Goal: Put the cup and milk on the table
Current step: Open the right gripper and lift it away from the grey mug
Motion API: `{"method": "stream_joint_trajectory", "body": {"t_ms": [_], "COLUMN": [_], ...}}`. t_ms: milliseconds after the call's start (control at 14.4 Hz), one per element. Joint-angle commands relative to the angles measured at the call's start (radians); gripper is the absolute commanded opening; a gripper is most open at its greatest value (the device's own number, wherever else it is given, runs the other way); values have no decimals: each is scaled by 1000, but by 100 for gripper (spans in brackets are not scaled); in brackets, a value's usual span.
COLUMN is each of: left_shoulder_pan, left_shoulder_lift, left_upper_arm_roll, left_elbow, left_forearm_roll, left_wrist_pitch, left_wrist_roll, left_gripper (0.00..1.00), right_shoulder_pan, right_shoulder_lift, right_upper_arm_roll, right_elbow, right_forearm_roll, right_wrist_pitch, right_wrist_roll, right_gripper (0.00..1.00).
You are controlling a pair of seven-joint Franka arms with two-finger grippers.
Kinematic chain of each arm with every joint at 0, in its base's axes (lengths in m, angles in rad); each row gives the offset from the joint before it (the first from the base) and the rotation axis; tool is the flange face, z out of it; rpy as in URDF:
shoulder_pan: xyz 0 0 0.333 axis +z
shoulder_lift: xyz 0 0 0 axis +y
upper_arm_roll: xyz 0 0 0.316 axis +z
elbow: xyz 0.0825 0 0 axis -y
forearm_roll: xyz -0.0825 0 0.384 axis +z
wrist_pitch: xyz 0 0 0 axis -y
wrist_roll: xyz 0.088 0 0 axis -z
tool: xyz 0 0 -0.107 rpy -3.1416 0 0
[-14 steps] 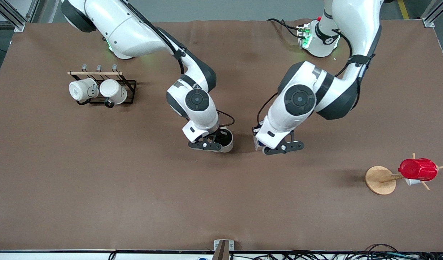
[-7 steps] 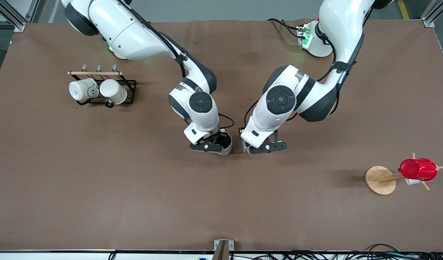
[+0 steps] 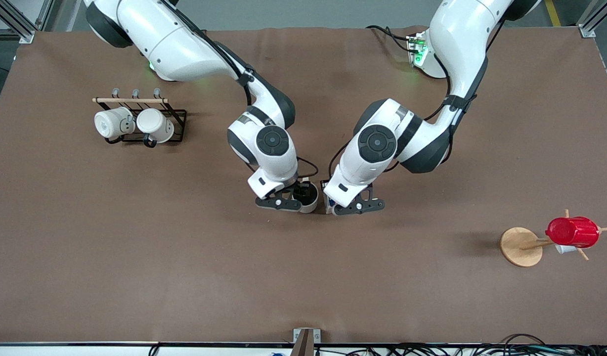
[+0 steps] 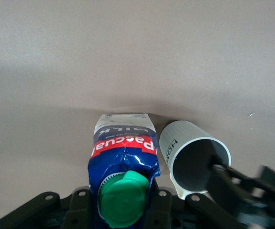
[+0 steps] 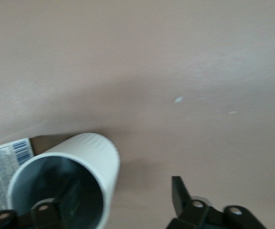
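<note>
The cream-beige cup (image 3: pixel 308 199) stands upright on the brown table (image 3: pixel 185 272), near its middle. My right gripper (image 3: pixel 294 199) is open over it, with one finger inside the cup and the other outside, apart from the wall. In the right wrist view the cup (image 5: pixel 87 162) sits beside my right gripper (image 5: pixel 125 187). My left gripper (image 3: pixel 337 204) is shut on the milk (image 3: pixel 327 201), which stands close beside the cup toward the left arm's end. In the left wrist view the milk (image 4: pixel 123 157), with its green cap up, appears to rest its base on the table next to the cup (image 4: pixel 189 148).
A black rack (image 3: pixel 177 118) with two whiter mugs (image 3: pixel 113 123) stands toward the right arm's end. A wooden stand (image 3: pixel 520 246) carrying a red plastic cup (image 3: pixel 573 231) stands toward the left arm's end, nearer the front camera.
The left gripper has come lower. The left gripper has carried the milk toward the cup, so the two now stand side by side.
</note>
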Motion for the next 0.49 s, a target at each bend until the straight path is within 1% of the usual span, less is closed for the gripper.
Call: {"method": "stream_joint_trajectory", "body": {"t_ms": [0,69,139,208,277,347,416], "left_shoulder_pan": [-7,-7,-7,-5,-7,-7,-5], "left_shoulder_lift": [27,33,34,34,34,34,31], "left_upper_arm_roll": [-6,-11,-12,-11,-11,-11,-11], "left_elbow": [25,25,25,23,23,23,23], "left_forearm_roll": [5,5,5,5,8,14,14], "left_wrist_pitch": [33,42,48,48,48,48,47], "left_wrist_roll": [1,1,1,3,4,10,7], "left_gripper": [37,37,38,48,63,92,100], "right_shoulder_pan": [-111,-164,-206,-250,-298,-344,-395], "right_shoulder_lift": [-154,-228,-309,-398,-482,-545,-605], "right_upper_arm_roll": [54,67,68,66,63,61,57], "right_elbow": [-68,-115,-176,-245,-307,-347,-379], "right_forearm_roll": [1,9,11,12,12,12,21], "right_wrist_pitch": [-137,-164,-177,-177,-177,-179,-179], "right_wrist_roll": [-54,-81,-91,-95,-95,-95,-98], "right_gripper": [89,91,92,92,93,97,99]}}
